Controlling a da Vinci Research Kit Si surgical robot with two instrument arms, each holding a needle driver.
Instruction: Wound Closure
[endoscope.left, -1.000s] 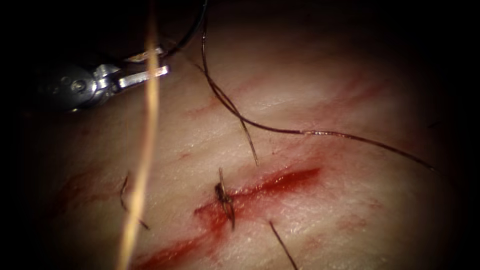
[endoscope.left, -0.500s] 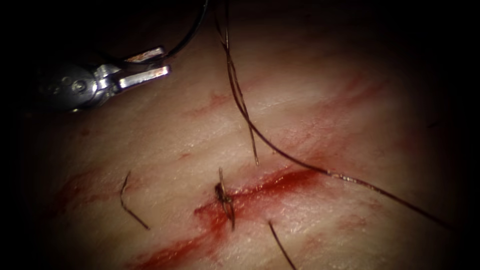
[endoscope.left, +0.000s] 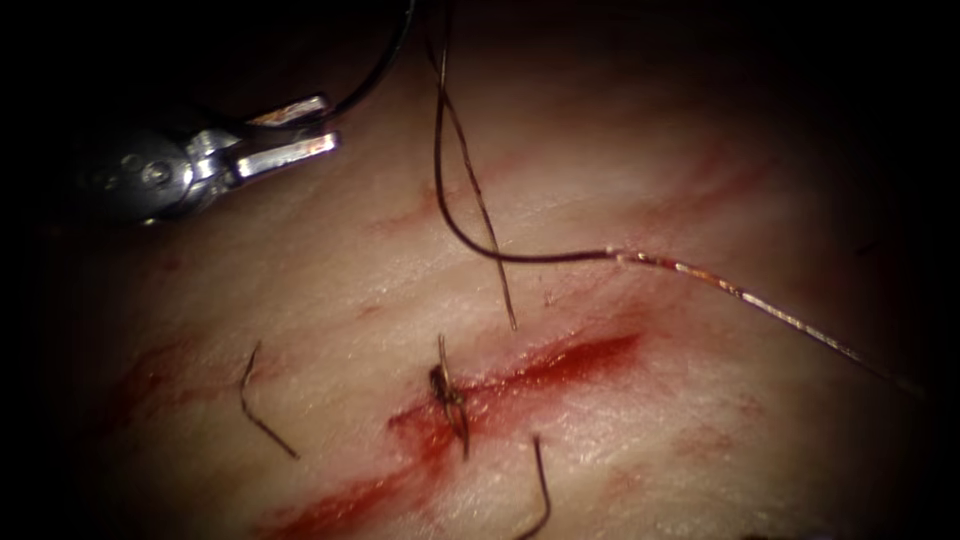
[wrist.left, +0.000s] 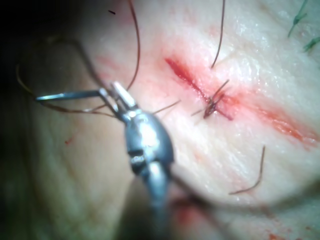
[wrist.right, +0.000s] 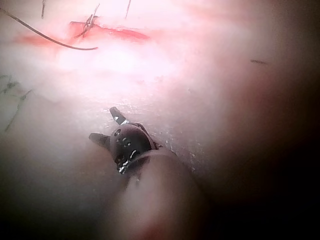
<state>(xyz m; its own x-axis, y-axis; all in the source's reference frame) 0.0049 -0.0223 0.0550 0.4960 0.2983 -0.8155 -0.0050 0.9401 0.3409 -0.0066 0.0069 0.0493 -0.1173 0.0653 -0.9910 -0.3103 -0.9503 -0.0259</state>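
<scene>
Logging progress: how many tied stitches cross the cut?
1: the dark knotted thread stitch sits midway across the red cut in the pale tissue; others may be hidden in shadow.

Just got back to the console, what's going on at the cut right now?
The left pincer is shut on the needle, apparently near one end. It holds it clear of the tissue, up and to the left of the cut. The right pincer is open and holds nothing. One knotted stitch sits across the cut. A long thread lies loose over the tissue above it, with cut ends nearby.
</scene>
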